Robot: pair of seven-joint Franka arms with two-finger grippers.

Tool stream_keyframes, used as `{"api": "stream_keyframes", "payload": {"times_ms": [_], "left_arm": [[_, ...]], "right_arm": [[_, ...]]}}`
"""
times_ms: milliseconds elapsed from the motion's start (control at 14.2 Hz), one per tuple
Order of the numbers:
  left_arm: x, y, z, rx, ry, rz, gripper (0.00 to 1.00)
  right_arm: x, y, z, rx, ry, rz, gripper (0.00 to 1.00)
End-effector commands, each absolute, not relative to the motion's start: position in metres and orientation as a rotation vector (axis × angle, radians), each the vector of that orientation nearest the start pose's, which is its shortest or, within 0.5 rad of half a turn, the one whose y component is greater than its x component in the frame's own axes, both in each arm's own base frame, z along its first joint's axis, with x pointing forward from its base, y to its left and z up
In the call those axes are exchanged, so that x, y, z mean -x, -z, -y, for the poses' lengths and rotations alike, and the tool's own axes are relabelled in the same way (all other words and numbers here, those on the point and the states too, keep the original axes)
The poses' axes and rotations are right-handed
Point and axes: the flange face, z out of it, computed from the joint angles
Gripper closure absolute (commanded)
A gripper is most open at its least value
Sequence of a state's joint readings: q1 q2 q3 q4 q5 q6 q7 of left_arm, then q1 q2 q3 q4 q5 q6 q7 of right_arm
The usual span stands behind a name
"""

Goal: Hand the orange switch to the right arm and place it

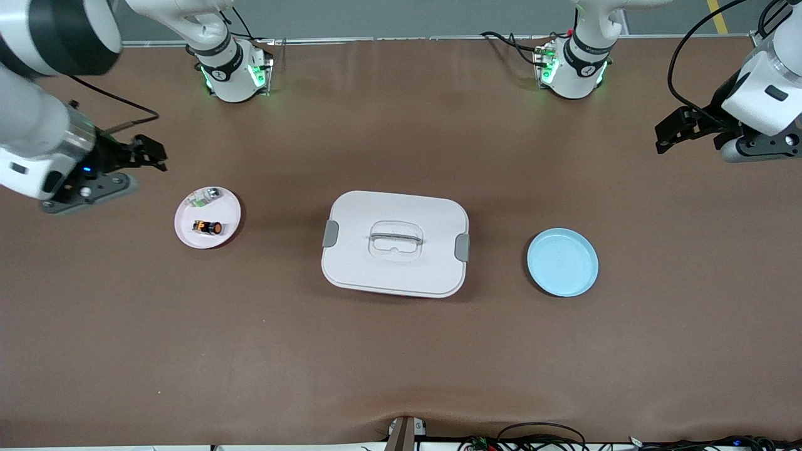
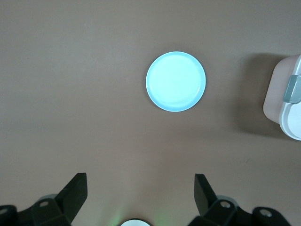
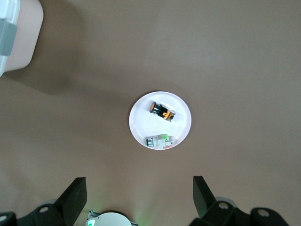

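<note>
The orange switch (image 1: 207, 227) is a stubby black part with an orange cap. It lies on its side on a small white plate (image 1: 187, 233) toward the right arm's end of the table. It also shows in the right wrist view (image 3: 162, 111), on that plate (image 3: 140, 125). My right gripper (image 1: 152, 154) is open and empty, up over bare table beside that plate; it shows in its own view (image 3: 139, 183). My left gripper (image 1: 671, 133) is open and empty, up over the left arm's end of the table; it shows in its own view (image 2: 140, 181).
A small whitish-green-and-silver part (image 1: 206, 196) lies on the same white plate (image 3: 160, 141). An empty light blue plate (image 1: 562, 262) sits toward the left arm's end (image 2: 176, 81). A white lidded box (image 1: 395, 243) with grey clasps stands mid-table.
</note>
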State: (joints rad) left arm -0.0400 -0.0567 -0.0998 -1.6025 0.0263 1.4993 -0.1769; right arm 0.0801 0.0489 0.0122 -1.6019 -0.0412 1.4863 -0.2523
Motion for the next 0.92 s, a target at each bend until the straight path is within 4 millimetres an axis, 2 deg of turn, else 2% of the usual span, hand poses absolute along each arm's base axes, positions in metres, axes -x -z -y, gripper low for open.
{"api": "stream_keyframes", "payload": {"times_ms": [0,211,282,423,564,705,846], "left_arm": [[-0.52,-0.641,0.072,3.115,-0.04,0.064,0.0],[-0.519,-0.642,0.07,3.115,-0.038,0.069,0.0],[-0.52,-0.642,0.07,3.115,-0.038,0.069,0.0],[-0.52,-0.641,0.07,3.115,-0.04,0.071,0.0],[-0.52,-0.642,0.069,3.115,-0.038,0.073,0.0],[-0.52,-0.642,0.069,3.115,-0.038,0.073,0.0],[-0.52,-0.642,0.069,3.117,-0.038,0.071,0.0]], "right_arm": [[-0.562,-0.6,0.0,3.126,-0.212,0.37,0.0],[-0.569,-0.627,0.013,3.174,-0.123,0.124,0.0],[-0.571,-0.633,0.021,3.17,-0.094,0.097,0.0],[-0.574,-0.633,0.018,3.174,-0.086,0.094,0.0],[-0.581,-0.619,0.019,3.138,-0.118,0.086,0.0],[-0.581,-0.617,0.028,3.077,-0.114,0.041,0.0],[-0.582,-0.615,0.027,3.072,-0.126,0.018,0.0]]}}
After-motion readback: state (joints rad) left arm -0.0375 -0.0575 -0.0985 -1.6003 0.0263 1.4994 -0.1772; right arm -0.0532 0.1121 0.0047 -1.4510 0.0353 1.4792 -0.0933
